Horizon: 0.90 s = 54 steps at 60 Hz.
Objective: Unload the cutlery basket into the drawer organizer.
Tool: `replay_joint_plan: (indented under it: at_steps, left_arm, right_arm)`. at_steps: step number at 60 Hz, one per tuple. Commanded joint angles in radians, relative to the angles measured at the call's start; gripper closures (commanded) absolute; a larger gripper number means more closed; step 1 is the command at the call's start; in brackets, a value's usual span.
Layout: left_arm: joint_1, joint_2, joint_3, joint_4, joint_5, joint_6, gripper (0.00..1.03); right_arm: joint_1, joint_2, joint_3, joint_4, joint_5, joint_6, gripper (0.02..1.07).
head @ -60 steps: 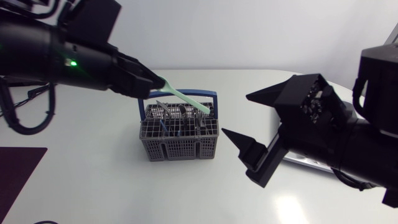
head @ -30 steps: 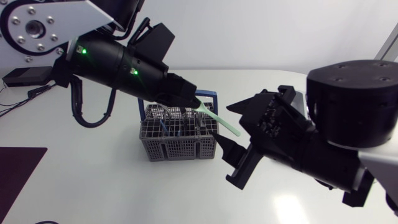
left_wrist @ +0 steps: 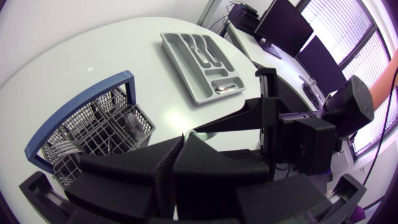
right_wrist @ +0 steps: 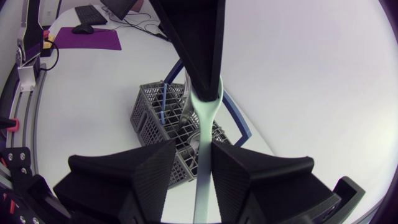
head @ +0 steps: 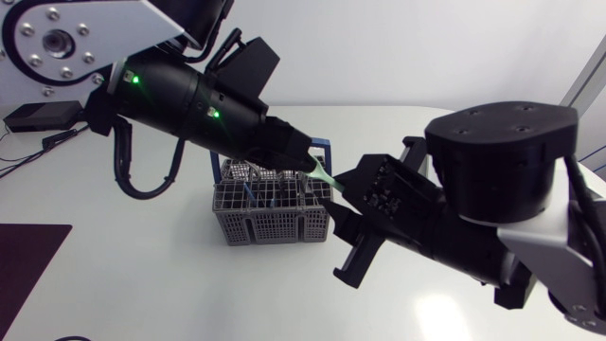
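Observation:
My left gripper (head: pixel 301 156) is shut on the broad end of a pale green plastic utensil (head: pixel 323 174), held above the grey cutlery basket (head: pixel 270 214) with the blue handle. The utensil's handle (right_wrist: pixel 204 174) runs between the fingers of my right gripper (head: pixel 337 199), which stand close on either side of it; a narrow gap shows on one side. In the left wrist view the shut fingers (left_wrist: pixel 181 152) hide most of the utensil, and the basket (left_wrist: pixel 93 124) lies below them. The grey drawer organizer (left_wrist: pixel 176 59) lies to the right of the basket; my right arm hides it in the head view.
Metal cutlery (head: pixel 252 171) and a blue-handled piece (right_wrist: pixel 163 102) stand in the basket. Several metal pieces (left_wrist: pixel 208 53) lie in the organizer's compartments. A dark purple mat (head: pixel 28 258) lies at the table's front left.
My left arm carried the green utensil rightward from above the basket. The right gripper came in from the right and narrowed its fingers around the handle.

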Motion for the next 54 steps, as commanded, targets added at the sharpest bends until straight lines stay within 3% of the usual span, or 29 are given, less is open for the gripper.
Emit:
replay_joint_plan:
  at_steps: [1,16,27,36,39,44,54]
  left_arm:
    - [-0.007,0.018,0.016,-0.011,0.007,-0.004,0.81]
    - [0.002,0.015,-0.002,-0.013,0.006,0.007,0.81]
    - [0.002,0.011,-0.014,-0.013,-0.003,0.017,0.81]
    - [-0.001,0.009,-0.016,-0.006,-0.005,0.020,0.79]
    - [-0.001,0.009,-0.013,-0.003,-0.005,0.020,0.70]
    - [0.008,0.009,0.001,0.004,-0.005,0.017,0.45]
    - [0.054,-0.014,0.018,0.038,-0.002,0.002,0.29]
  right_arm:
    - [-0.004,0.014,0.012,0.012,0.002,-0.015,0.76]
    - [-0.004,0.016,0.029,-0.011,0.000,-0.023,0.82]
    - [-0.004,0.019,0.034,-0.027,-0.004,-0.023,0.93]
    - [-0.006,0.016,0.028,-0.039,-0.018,-0.023,0.93]
    - [-0.006,0.016,0.021,-0.039,-0.027,-0.023,0.93]
    - [-0.012,0.014,0.012,-0.040,-0.046,-0.023,0.93]
    - [-0.046,-0.009,-0.029,-0.054,-0.085,-0.028,0.93]
